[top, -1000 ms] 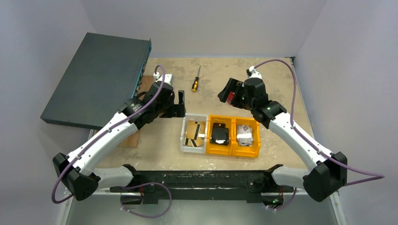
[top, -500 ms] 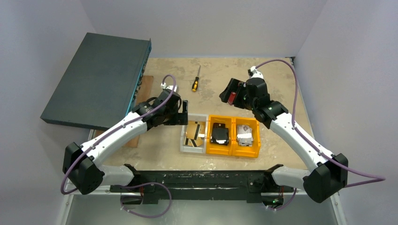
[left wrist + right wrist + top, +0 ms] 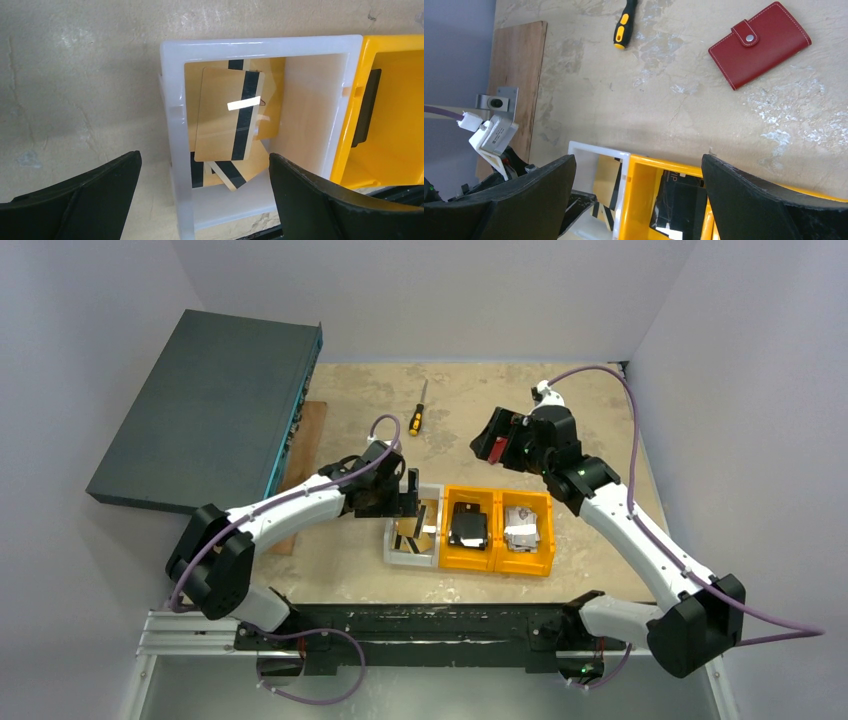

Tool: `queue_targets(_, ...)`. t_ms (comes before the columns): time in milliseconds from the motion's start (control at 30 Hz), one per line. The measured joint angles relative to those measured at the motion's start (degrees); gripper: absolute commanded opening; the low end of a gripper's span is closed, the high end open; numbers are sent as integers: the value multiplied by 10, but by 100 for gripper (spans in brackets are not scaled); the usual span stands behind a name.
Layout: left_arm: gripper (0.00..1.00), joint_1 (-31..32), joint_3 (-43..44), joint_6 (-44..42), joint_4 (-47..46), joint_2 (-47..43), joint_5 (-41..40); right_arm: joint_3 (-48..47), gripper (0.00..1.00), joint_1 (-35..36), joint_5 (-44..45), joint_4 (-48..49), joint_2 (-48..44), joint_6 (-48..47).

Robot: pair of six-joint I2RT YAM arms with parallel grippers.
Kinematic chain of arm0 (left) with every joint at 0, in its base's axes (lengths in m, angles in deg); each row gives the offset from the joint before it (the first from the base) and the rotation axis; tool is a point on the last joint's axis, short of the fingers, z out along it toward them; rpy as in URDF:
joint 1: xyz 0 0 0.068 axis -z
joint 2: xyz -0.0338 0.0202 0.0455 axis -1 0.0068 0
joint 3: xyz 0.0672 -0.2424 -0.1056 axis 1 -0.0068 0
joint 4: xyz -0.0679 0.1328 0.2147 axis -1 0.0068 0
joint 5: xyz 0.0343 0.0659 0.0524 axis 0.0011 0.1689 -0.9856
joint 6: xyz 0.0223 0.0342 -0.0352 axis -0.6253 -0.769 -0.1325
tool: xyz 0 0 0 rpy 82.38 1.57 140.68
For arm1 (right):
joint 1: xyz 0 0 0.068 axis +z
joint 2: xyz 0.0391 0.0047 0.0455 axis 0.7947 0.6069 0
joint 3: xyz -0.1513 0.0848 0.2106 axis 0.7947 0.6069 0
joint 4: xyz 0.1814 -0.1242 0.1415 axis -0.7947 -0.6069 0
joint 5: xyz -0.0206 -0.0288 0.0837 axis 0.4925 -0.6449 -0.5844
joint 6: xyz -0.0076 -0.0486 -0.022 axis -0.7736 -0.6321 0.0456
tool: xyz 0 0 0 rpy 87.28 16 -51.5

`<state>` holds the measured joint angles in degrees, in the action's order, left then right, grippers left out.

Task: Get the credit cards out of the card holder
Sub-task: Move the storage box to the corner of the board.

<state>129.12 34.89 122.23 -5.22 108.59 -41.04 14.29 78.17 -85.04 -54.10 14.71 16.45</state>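
2 white arms (image 3: 290,508) with black joints (image 3: 690,628), each with a purple cable (image 3: 598,368).

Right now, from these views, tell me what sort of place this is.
Likely a robotics lab test cell: two arms bolted at a scuffed table, plain walls boxing it in, plastic bins and a screwdriver laid out.

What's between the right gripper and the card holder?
Nothing visible. The right gripper hangs open, and the closed card holder lies flat on the table ahead of it. The screwdriver lies off to one side.
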Motion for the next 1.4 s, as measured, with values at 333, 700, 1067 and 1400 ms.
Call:
queue_targets(333, 100, 10, 7, 0, -26, 38, 26, 4, 99, -18, -11, -9, -3, -3)
queue_targets(700, 100, 65, 146, 68, -13, 159, 38, 4, 99, -56, -7, -52, -10, -3)
queue_targets(1067, 100, 125, 352, 120, -29, 297, 80, 1, 99, -105, 5, -91, -30, -2)
queue_targets(1400, 100, 60, 239, 104, 15, 142, 25, 11, 99, -84, -29, -76, -27, 0)
